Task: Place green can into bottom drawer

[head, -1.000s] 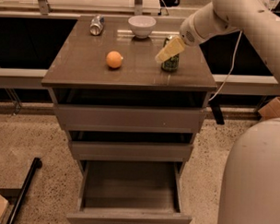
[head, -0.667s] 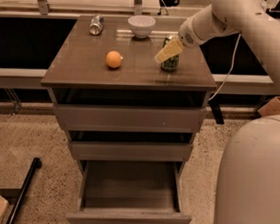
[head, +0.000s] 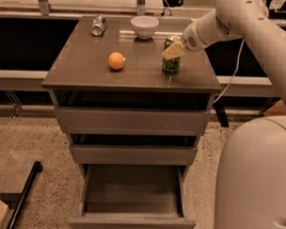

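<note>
The green can [head: 171,64] stands upright on the right side of the cabinet top [head: 88,67]. My gripper [head: 173,49] is at the can's upper part, coming in from the right on the white arm. The can's base rests on the cabinet top. The bottom drawer [head: 131,224] is pulled out towards me, and its tray shows nothing inside. The two drawers above it stand slightly out.
An orange fruit [head: 116,61] lies left of the can. A white bowl [head: 144,26] and a silver-grey can [head: 98,26] sit at the back of the top. My white base [head: 253,181] fills the lower right. A black pole [head: 25,197] lies on the floor at left.
The gripper has moved down and is closing, and the green can stays in the same place on the cabinet top. The drawers have not moved.
</note>
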Tool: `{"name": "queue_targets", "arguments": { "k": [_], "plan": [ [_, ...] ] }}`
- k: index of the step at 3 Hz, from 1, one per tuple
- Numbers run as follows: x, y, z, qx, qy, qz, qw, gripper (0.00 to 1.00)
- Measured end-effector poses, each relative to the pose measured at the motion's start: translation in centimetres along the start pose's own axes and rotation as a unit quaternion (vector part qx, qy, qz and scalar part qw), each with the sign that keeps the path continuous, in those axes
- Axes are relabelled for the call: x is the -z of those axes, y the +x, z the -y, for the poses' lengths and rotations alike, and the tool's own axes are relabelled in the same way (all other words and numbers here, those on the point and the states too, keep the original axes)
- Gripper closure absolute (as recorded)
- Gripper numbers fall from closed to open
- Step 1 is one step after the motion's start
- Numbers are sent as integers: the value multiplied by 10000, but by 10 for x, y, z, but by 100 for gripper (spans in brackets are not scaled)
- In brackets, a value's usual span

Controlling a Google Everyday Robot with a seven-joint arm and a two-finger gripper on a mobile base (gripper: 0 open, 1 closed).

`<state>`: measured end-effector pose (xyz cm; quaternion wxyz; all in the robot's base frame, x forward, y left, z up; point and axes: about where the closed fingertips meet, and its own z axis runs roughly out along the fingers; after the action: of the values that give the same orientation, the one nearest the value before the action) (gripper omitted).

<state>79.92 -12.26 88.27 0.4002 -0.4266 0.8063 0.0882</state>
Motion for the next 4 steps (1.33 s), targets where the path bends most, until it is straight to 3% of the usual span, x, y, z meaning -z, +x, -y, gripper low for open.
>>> {"name": "queue_targets", "arguments": {
  "k": [1, 2, 3, 4],
  "plan": [
    [19, -9, -12, 224, 51, 108, 9997, 94],
    [55, -30, -41, 629, 239, 192, 9975, 100],
    [94, -74, -97, 1112, 673, 163, 9914, 100],
    [111, -89, -150, 1286, 912, -67, 9875, 100]
  ]
}}
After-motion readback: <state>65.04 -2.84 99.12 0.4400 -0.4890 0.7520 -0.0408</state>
